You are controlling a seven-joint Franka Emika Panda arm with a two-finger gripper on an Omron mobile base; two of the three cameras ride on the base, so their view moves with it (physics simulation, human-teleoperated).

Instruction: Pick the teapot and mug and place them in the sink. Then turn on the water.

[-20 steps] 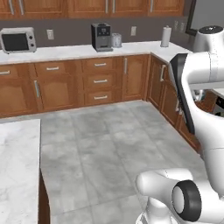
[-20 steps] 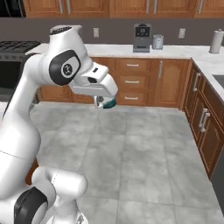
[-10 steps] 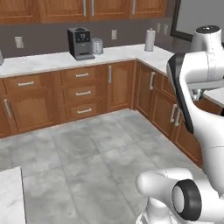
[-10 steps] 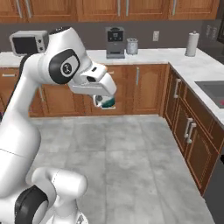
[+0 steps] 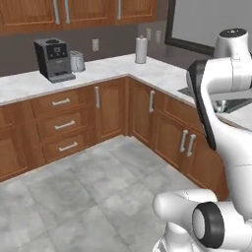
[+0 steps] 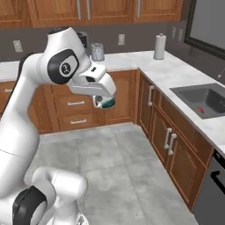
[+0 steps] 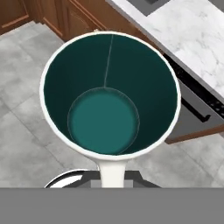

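From the right base view, the mug (image 6: 106, 102) hangs at centre above the floor (image 6: 118, 171). The sink (image 6: 206, 100) sits in the counter (image 6: 176, 74) at three o'clock; the paper roll (image 6: 160, 46) stands on it at one o'clock.

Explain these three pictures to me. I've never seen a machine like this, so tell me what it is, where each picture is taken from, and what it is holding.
This is a computer-rendered kitchen with a white robot arm on a base that can drive. Two pictures come from cameras on that base, behind the arm, one on each side. The third comes from a camera on the hand, looking along it.

In the right base view the gripper is shut on the mug, carried in mid-air above the grey floor. The hand view looks straight into the mug's teal inside.

On the white counter stand a coffee machine and a paper towel roll. The dark sink is set into the counter further right, with something small and red in it.
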